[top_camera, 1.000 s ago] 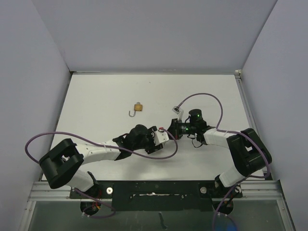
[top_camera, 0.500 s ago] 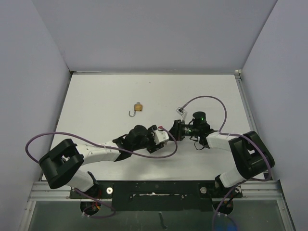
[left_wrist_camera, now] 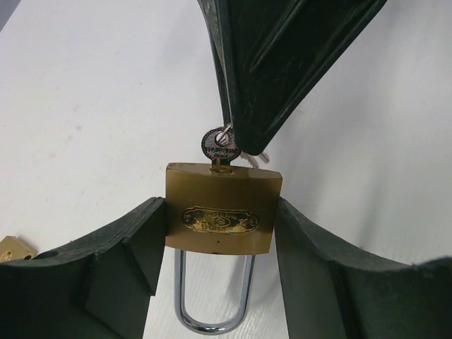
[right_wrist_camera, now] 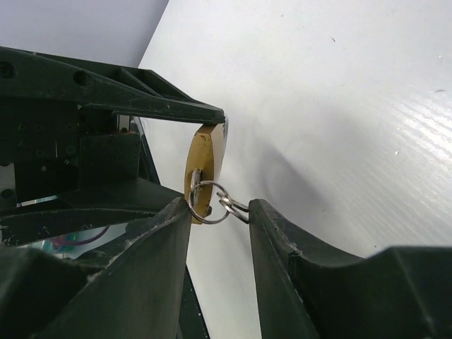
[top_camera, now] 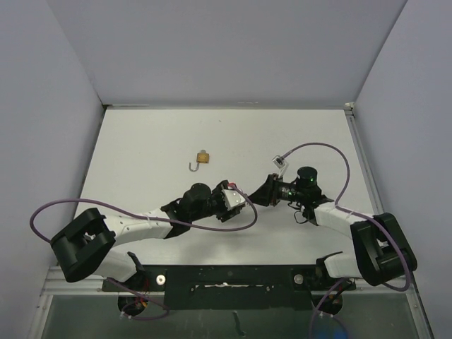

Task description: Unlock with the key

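Brass padlock between left fingers; 2nd padlock well apart.

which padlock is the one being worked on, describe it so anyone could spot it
On the white table, look toward the near middle. The brass padlock is clamped in the left gripper, with a key and its ring in the keyhole. The other padlock lies alone farther back on the table, held by nothing.

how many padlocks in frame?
2. The held padlock sits clamped in the left gripper, key inserted; the loose padlock lies farther out on the table, shackle open.
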